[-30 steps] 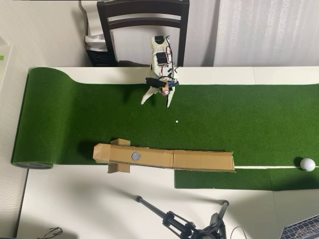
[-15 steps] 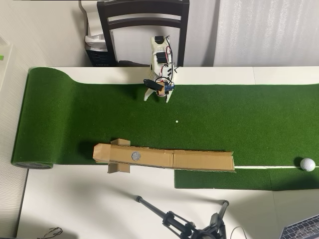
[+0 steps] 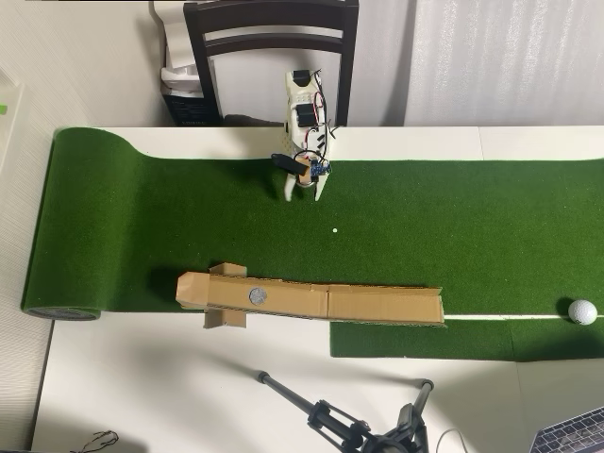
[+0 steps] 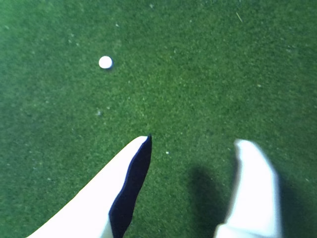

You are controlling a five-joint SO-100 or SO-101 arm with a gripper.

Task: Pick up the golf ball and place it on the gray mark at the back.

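The white golf ball [image 3: 582,311] lies on the green turf at the far right edge of the overhead view, far from the arm. It does not show in the wrist view. A round gray mark [image 3: 257,295] sits on a long cardboard strip [image 3: 377,304] along the turf's lower edge. My gripper [image 3: 304,192] hangs over the turf near the top centre, open and empty. In the wrist view the gripper [image 4: 194,141] shows two white fingers spread apart over bare turf.
A small white dot [image 3: 334,230] lies on the turf just below the gripper and also shows in the wrist view [image 4: 105,62]. A dark chair [image 3: 272,47] stands behind the arm. A tripod [image 3: 349,425] and a laptop corner [image 3: 576,436] sit on the white table below.
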